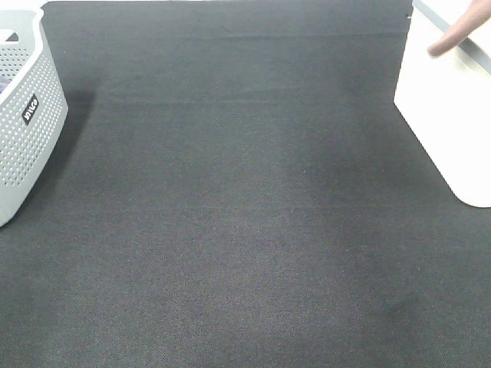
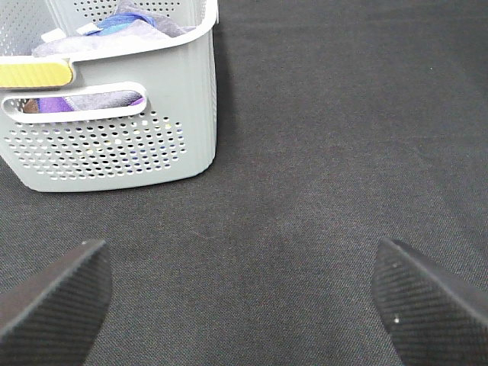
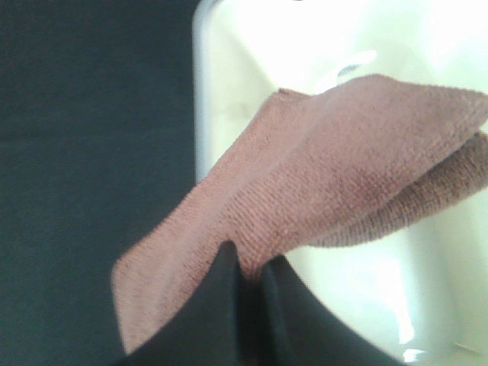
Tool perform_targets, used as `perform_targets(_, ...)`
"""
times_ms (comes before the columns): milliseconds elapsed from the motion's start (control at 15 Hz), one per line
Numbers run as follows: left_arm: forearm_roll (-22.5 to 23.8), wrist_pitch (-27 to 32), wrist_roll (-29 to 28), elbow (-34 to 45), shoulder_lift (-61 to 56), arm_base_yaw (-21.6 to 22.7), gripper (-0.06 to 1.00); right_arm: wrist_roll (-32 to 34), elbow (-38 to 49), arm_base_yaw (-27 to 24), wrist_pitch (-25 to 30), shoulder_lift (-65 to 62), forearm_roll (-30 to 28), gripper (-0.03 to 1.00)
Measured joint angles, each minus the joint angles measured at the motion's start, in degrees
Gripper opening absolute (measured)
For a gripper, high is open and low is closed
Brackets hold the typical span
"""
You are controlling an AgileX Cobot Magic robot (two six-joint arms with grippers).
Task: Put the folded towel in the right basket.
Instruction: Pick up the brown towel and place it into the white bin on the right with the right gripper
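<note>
The folded towel (image 3: 320, 175) is dusty pink and hangs from my right gripper (image 3: 248, 271), whose black fingers are shut on its edge. It hangs over the rim and inside of the white right basket (image 3: 229, 69). In the high view only the towel's tip (image 1: 460, 31) shows at the top right, over the white right basket (image 1: 445, 115); the right gripper itself is out of that view. My left gripper (image 2: 240, 297) is open and empty, well above the black cloth, near the grey basket.
A grey perforated basket (image 1: 23, 123) stands at the left edge of the black table cloth (image 1: 230, 215). In the left wrist view this basket (image 2: 114, 152) holds several purple and blue cloths.
</note>
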Motion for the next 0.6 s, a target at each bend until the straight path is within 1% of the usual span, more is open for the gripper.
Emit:
perform_targets(133, 0.0, 0.0, 0.0, 0.0, 0.0, 0.0, 0.88, 0.0, 0.0, -2.9, -0.2, 2.0, 0.0, 0.02)
perform_targets(267, 0.0, 0.0, 0.0, 0.0, 0.0, 0.0, 0.88, 0.1, 0.0, -4.6, -0.9, 5.5, 0.0, 0.02)
perform_targets(400, 0.0, 0.0, 0.0, 0.0, 0.0, 0.0, 0.88, 0.6, 0.0, -5.2, -1.9, 10.1, -0.1, 0.02)
perform_targets(467, 0.0, 0.0, 0.0, 0.0, 0.0, 0.0, 0.88, 1.9, 0.0, -5.2, -1.9, 11.5, -0.1, 0.02)
perform_targets(533, 0.0, 0.0, 0.0, 0.0, 0.0, 0.0, 0.88, 3.7, 0.0, -5.2, -1.9, 12.5, -0.2, 0.05)
perform_targets(600, 0.0, 0.0, 0.0, 0.0, 0.0, 0.0, 0.88, 5.0, 0.0, -5.2, -1.9, 13.3, -0.9, 0.12)
